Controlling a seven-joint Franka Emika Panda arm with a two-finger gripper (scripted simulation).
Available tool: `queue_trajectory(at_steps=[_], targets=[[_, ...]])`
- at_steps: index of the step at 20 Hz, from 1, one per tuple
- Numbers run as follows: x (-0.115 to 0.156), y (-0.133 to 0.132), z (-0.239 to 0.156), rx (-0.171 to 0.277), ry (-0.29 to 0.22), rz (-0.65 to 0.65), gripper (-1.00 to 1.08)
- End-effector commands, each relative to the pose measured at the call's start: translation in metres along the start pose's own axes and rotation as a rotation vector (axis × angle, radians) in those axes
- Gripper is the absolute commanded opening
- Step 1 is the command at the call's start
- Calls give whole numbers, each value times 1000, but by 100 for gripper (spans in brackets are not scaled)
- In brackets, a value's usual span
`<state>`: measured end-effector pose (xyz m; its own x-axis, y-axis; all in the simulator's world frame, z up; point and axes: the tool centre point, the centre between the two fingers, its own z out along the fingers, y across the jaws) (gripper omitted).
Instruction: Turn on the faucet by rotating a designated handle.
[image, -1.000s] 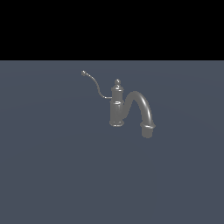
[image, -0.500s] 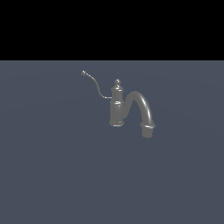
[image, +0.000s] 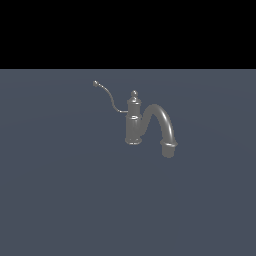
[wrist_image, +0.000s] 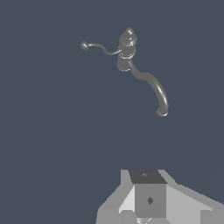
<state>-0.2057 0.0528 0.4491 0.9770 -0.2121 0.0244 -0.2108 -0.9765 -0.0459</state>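
On the grey floor, faucet (image: 134, 122) upright, handle (image: 107, 95) untouched; end effector (wrist_image: 146, 216) well apart, opening unclear

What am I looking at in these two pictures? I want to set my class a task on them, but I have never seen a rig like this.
These are computer-drawn pictures from a simulation of a robot arm, not photographs. One picture comes from a camera standing off the arm; it shows a small grey tap standing on a plain dark surface, and the arm itself is out of that shot. The tap has a thick arched spout and a thin curved handle ending in a little ball. The other picture comes from a camera on the robot's wrist, looking at the same tap from above. The pale grey blocks at its edge are part of the robot's claw; its fingertips are cut off, so I cannot tell whether it is open. It holds nothing and is well clear of the tap.
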Motion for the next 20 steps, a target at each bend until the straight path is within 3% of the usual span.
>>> queue_trajectory(at_steps=[1,20], targets=[[8,-11,11,-1,0,53,-100],[88,-80,90,-15,-1,447,-100]])
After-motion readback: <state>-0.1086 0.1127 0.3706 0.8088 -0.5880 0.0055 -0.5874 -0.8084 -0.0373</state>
